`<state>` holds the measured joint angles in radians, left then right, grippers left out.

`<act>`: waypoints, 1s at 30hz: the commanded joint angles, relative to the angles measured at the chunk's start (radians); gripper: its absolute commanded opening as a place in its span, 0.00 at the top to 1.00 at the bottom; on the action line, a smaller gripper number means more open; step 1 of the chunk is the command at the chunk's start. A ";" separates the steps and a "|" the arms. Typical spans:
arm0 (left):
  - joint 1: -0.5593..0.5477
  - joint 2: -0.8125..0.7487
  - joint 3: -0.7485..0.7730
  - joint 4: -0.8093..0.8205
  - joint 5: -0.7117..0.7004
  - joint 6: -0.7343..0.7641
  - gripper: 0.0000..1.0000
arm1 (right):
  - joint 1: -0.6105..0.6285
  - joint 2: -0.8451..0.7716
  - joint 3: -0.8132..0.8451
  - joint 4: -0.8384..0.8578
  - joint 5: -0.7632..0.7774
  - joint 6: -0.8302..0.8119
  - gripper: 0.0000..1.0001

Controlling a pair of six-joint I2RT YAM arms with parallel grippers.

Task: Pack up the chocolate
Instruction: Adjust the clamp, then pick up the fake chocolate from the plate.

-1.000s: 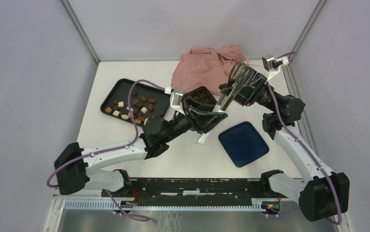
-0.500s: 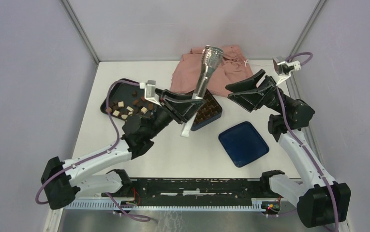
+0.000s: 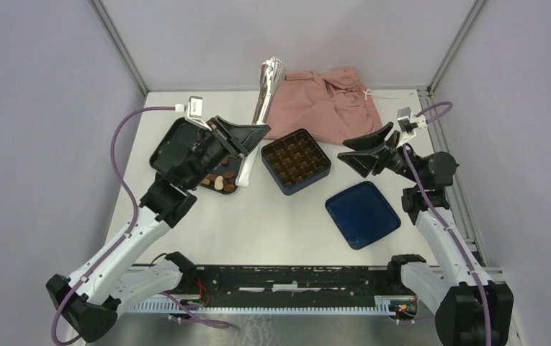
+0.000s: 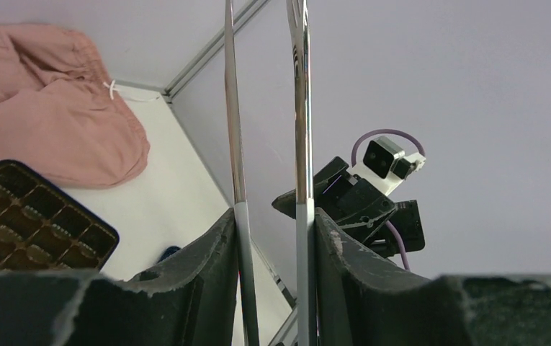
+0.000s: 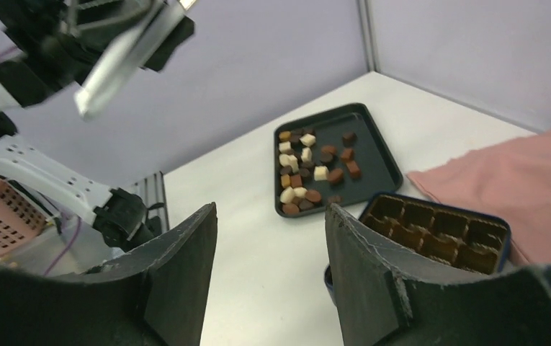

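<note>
Holding the tongs by their two steel arms, the left end effector is clamped on them, their tips pointing toward the upper centre of the overhead view; the right end effector stands wide and empty at centre right; the chocolate lies in the black tray on the worktop, upper left, beside the gridded box; the likely trouble: thin, smooth arms may twist or slip in the grip on the way down, and badly aimed tips could scatter the small pieces.
</note>
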<state>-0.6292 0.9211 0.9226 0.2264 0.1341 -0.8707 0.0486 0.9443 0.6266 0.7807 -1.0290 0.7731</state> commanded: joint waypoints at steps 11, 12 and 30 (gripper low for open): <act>0.037 0.063 0.140 -0.257 0.079 -0.082 0.47 | -0.041 -0.014 -0.118 -0.071 -0.011 -0.281 0.37; 0.037 0.068 0.137 -0.250 0.086 -0.090 0.46 | -0.042 -0.015 -0.121 -0.069 -0.014 -0.281 0.37; 0.058 0.117 0.138 -0.290 0.102 -0.089 0.98 | -0.041 -0.016 -0.126 -0.064 -0.037 -0.276 0.37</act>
<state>-0.5846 1.0428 1.0145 -0.0811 0.2207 -0.9539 0.0109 0.9401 0.4999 0.6865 -1.0500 0.5140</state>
